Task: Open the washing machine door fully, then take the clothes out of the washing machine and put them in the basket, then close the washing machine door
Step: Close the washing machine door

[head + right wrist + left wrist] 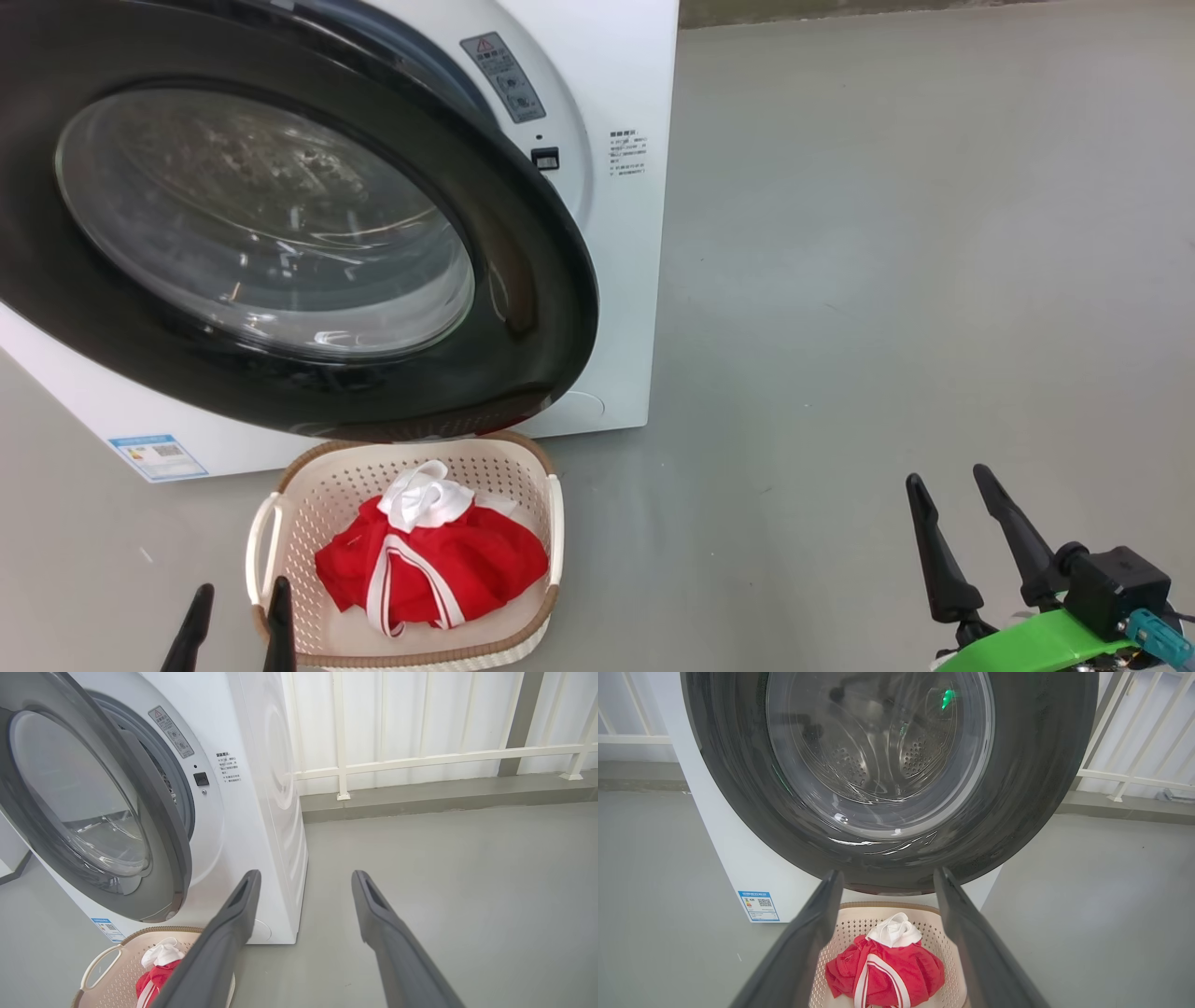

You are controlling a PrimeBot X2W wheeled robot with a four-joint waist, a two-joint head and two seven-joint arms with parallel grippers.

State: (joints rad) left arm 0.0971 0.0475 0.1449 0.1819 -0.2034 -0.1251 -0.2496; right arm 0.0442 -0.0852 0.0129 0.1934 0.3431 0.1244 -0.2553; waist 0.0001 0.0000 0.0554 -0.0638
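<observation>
The clothes, red with a white piece on top, lie heaped in the basket, which sits on the floor just before the washing machine, below its door, which stands ajar. The left gripper, fingers spread and empty, is by the basket's near left corner. The right gripper, also spread and empty, hangs well apart to the right

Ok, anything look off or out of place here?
Nothing spilled or damaged. The washing machine door stands ajar, unlatched, its lower edge over the back rim of the basket. The clothes sit bundled inside it. The left end effector and right end effector are open, empty.
</observation>
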